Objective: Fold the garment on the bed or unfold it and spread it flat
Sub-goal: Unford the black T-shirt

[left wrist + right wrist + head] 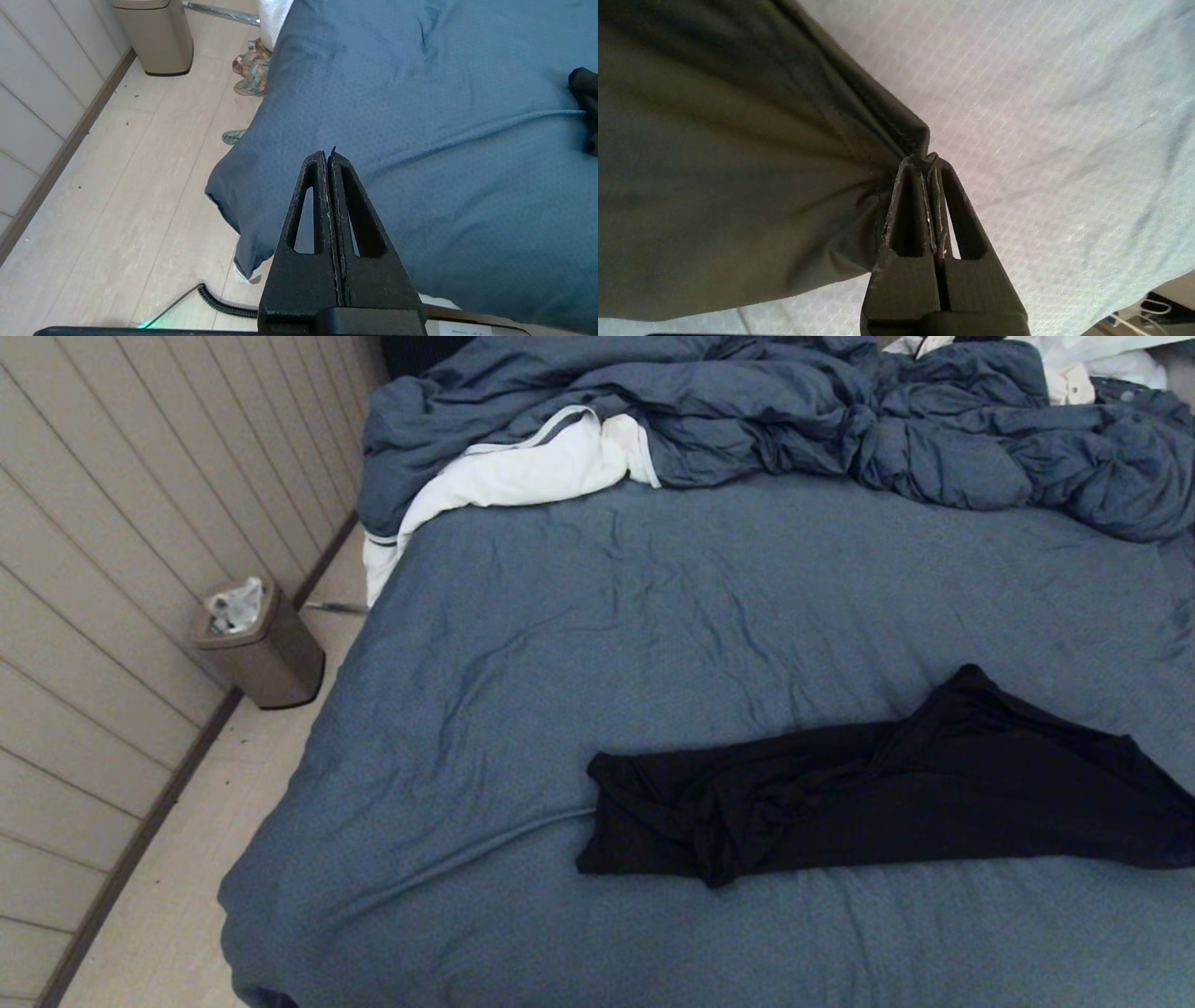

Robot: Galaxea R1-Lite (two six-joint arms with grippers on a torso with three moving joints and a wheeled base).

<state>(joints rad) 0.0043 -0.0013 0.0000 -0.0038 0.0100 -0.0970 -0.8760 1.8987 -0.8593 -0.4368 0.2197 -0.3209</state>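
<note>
The garment is a black shirt lying in a long, bunched strip across the near right part of the bed, running off the right edge of the head view. No print shows. Neither arm appears in the head view. In the right wrist view my right gripper is shut on an edge of the garment, and the cloth's creases fan out from the fingertips over the bed sheet. My left gripper is shut and empty above the bed's near left corner. One end of the garment lies well away from it.
A crumpled blue-grey duvet and a white cloth are heaped at the far end of the bed. A brown bin stands on the floor by the panelled wall. Small items and a coiled cable lie on the floor.
</note>
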